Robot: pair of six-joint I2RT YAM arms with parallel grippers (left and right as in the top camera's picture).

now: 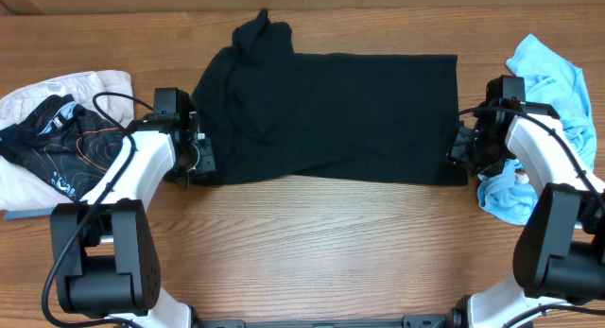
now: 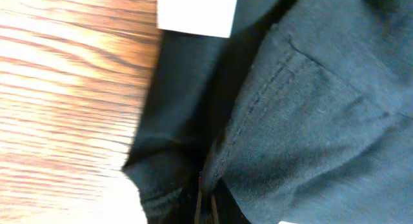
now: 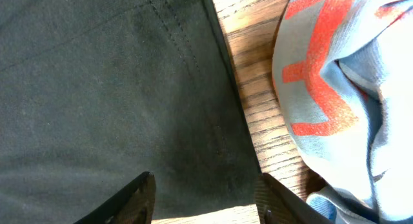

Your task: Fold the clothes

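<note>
The black garment lies spread flat across the middle of the desk. The left tool is clenched on its left edge, with fabric bunched in the pinch. The right tool stands released over the right edge, near a blue shirt.

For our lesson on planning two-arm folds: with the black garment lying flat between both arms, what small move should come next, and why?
Probably close the right gripper on the right edge of the black garment: its fingers stand apart over that hem, while the left gripper looks shut on the left edge.
</note>
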